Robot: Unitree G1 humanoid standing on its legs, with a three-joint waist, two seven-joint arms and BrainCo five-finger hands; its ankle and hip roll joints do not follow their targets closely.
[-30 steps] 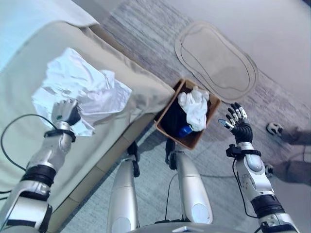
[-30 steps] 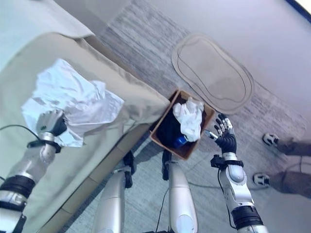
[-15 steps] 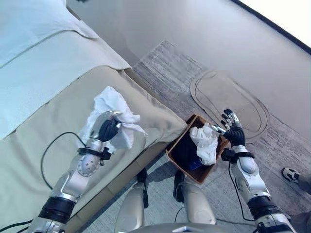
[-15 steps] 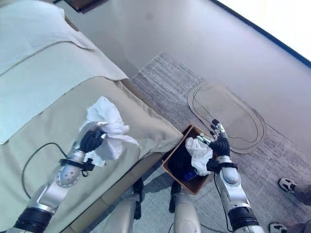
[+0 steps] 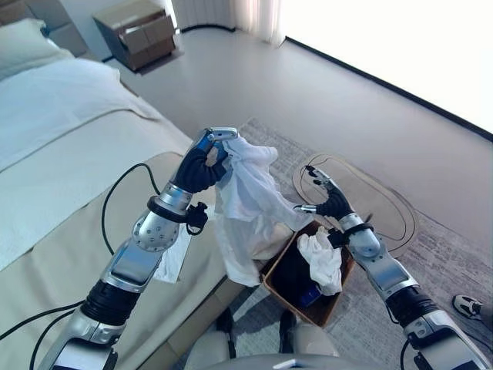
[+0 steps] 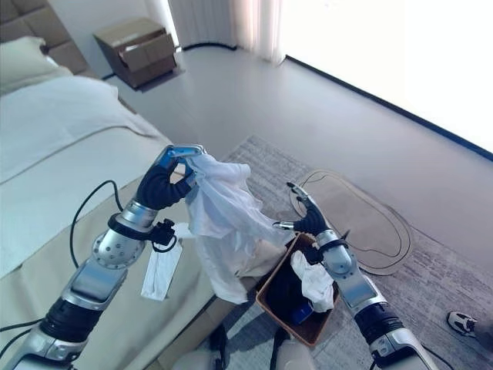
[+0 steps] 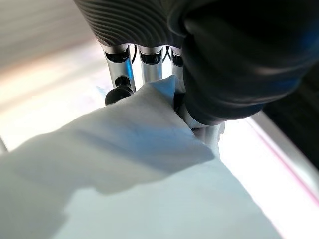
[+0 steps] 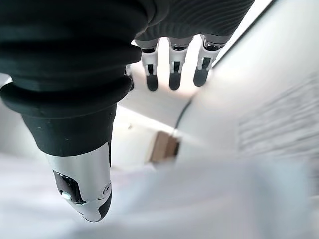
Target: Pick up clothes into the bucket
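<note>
Carrying step: left hand (image 5: 202, 163) pinching white garment (image 5: 250, 204), right hand (image 5: 327, 202) spread. Next, grasp it with right hand, release left.

Silver-grey arms, dark ribbed wrist covers, each robot hand (image 5: 202, 163) silver-fingered with dark tips.

Here's the bed (image 6: 69, 185), beige cover over its near part, a white sheet (image 6: 54, 116) and a pillow (image 6: 23, 65) further up. A sleeve of the held garment lies near the bed's edge. Down on the floor (image 6: 254, 92), a grey rug (image 6: 431, 270) carries an oval mat (image 6: 362, 220) and a brown bucket (image 6: 269, 289), standing just beside the bed's corner. A nightstand (image 6: 135, 42) sits at the bed's far side.
</note>
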